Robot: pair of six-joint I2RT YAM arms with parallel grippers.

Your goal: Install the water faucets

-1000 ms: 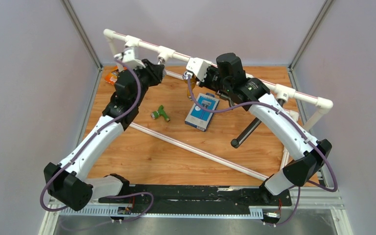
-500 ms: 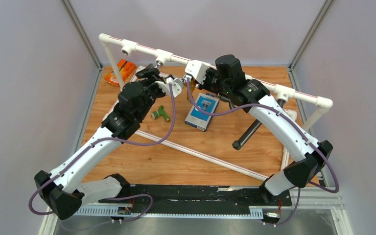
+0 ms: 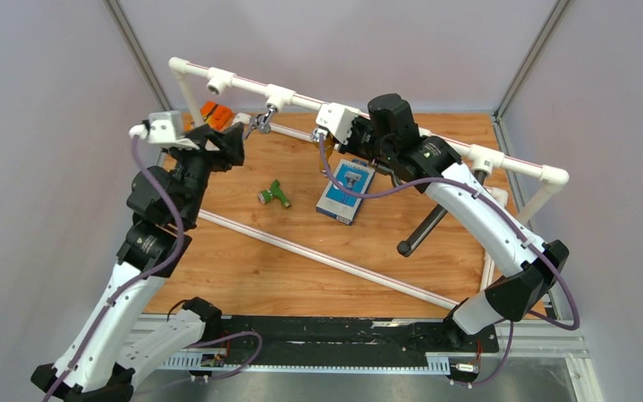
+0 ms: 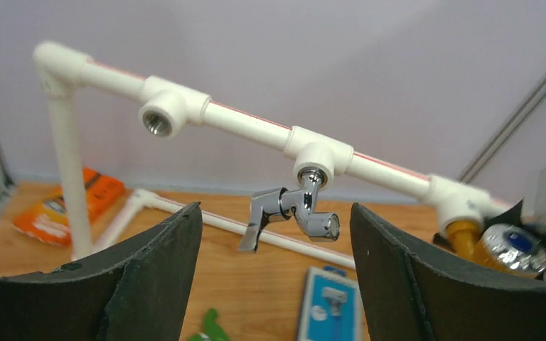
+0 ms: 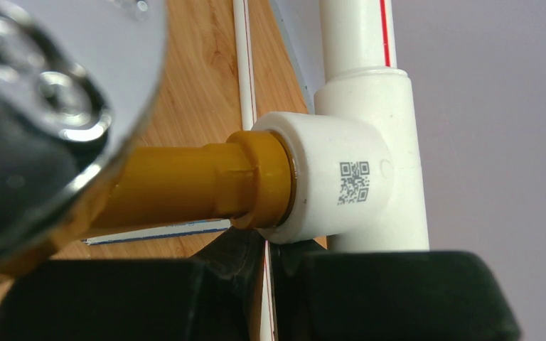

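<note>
So, the chrome tap (image 4: 291, 213) hangs from the middle tee (image 4: 320, 153), its threaded end up in the socket and its spout and lever below. From here I cannot tell if it is screwed fully home. My left pincer (image 4: 276, 207) is released, with its jaws wide, and it stands apart from that tap and holds nothing.

My right pincer (image 5: 264, 259) is further along the rail at a brass tap (image 5: 199, 185), whose stem sits in another tee (image 5: 334, 181). Its jaws are drawn nearly together and I see nothing between them, though I cannot say whether they press on the tap out of sight.

The green tap (image 3: 274, 194) lies loose on the table (image 3: 243, 276), untouched. The left tee (image 4: 160, 121) gapes empty. I judge that is the work left, with two taps up and one to go.

As for room, the green tap has bare wood on its near side. A thin white rod (image 3: 326, 255) runs just beside it and the blue box (image 3: 345, 191) is near on the right. The empty tee is close to the frame's corner post (image 4: 67, 177) and the cage wall, so my left arm has little slack that way. An orange packet (image 3: 213, 113) sits below it. My right arm fills the middle of the rail, so I would come in from the left.
</note>
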